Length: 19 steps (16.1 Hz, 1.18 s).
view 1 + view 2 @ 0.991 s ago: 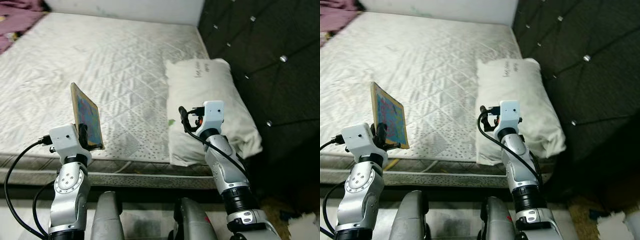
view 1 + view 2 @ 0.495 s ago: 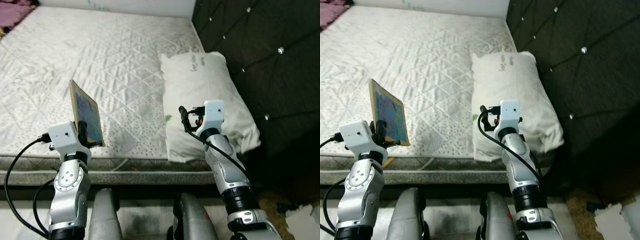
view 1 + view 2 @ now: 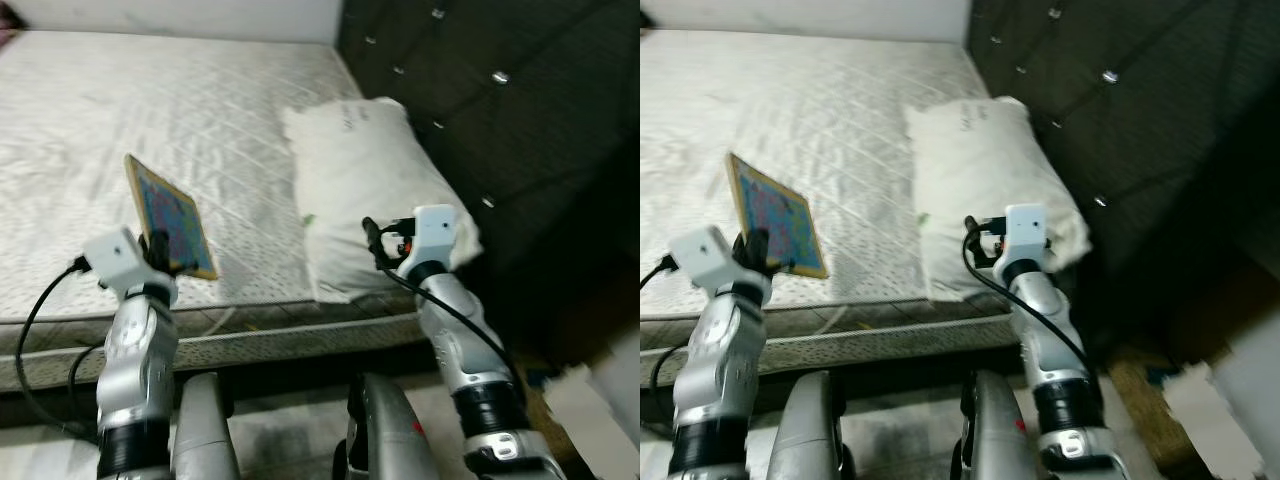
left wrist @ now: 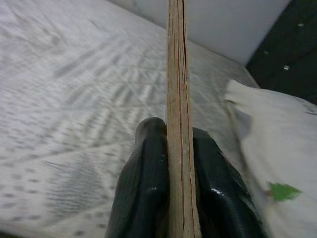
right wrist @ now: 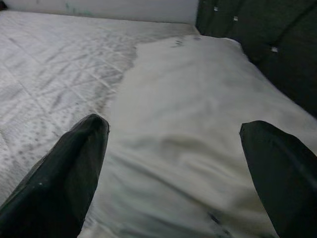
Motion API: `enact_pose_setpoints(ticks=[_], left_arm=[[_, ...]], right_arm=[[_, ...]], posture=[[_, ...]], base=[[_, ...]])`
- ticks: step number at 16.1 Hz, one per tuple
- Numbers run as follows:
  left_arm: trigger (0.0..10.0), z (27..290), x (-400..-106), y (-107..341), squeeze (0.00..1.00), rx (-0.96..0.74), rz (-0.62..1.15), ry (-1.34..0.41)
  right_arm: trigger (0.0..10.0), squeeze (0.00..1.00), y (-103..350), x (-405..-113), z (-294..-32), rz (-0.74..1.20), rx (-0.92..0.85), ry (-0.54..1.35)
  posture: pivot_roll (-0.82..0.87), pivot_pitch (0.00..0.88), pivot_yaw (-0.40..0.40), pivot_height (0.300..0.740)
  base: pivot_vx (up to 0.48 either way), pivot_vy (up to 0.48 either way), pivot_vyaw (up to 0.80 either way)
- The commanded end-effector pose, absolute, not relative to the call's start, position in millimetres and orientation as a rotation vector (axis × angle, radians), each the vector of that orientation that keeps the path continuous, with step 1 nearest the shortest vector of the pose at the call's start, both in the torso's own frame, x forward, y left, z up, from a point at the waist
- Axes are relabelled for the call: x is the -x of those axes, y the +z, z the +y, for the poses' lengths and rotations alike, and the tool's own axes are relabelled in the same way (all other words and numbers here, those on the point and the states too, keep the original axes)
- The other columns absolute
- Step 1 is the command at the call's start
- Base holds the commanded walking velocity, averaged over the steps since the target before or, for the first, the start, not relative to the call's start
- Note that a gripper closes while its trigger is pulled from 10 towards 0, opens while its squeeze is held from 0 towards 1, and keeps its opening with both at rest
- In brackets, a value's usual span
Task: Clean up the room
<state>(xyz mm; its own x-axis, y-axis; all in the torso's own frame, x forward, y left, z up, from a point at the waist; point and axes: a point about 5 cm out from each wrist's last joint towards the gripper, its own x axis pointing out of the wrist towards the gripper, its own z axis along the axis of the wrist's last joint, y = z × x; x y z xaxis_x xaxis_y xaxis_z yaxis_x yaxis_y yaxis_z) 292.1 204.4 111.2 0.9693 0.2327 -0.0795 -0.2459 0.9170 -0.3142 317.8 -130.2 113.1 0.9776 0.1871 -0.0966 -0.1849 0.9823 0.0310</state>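
Head views are motion-blurred, fine detail soft. Nearest: two grey rounded shapes at the lower edge, cut off by the frame, can't identify them.

Left pincer [image 4: 178, 186] is raised in front of the bed edge, fingers clamped on the lower part of a thin wooden-edged board with a colourful blue-patterned face [image 3: 170, 217]. Board stands roughly upright, tilted, above the near edge of the mattress. Left wrist view has it edge-on, so the face is hidden there; the pattern itself is too blurred to read in the head views.

Right pincer [image 5: 178, 163] is held above the near end of the white rumpled pillow [image 3: 360, 190], fingers wide apart, nothing between them. Touching the pillow or not: can't tell.

Pillow lies on the right side of the white quilted bare mattress [image 3: 120, 120], against the dark tufted headboard with shiny buttons [image 3: 500, 110]. Dark scribbled marking on the pillow's far end, illegible. Small green speck [image 4: 284, 191] at its left edge, unidentifiable.

Floor right of the bed is dark; a pale shape [image 3: 600, 390] is cut off there.
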Motion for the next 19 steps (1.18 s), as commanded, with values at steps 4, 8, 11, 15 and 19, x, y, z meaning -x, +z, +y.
enact_pose_setpoints(ticks=[4,8,11,15,19], left_arm=[[10.0,199,-313,118,0.0,0.414,0.069,0.182],[10.0,193,-326,120,0.0,0.445,0.093,0.141],[10.0,187,-333,119,0.0,0.502,0.113,0.129],[10.0,171,-341,116,0.0,0.633,0.166,0.058],[10.0,142,-348,113,0.0,0.796,0.252,0.028]], right_arm=[[10.0,0.0,123,-308,-154,0.104,0.0,0.173],[10.0,0.0,122,-291,-165,0.149,0.034,0.18],[10.0,0.0,125,-279,-181,0.188,0.063,0.155],[10.0,0.0,127,-276,-187,0.204,0.091,0.16],[10.0,0.0,129,-277,-187,0.213,0.096,0.158]], posture=[[-0.14,0.065,-0.12,0.577],[-0.19,0.098,-0.14,0.533],[-0.22,0.117,-0.155,0.529],[-0.24,0.124,-0.177,0.529],[-0.24,0.122,-0.175,0.529]], base=[[0.0,0.0,0.0],[0.0,0.0,0.0],[0.0,0.0,0.0],[0.0,0.0,0.0],[0.0,0.0,0.0]])
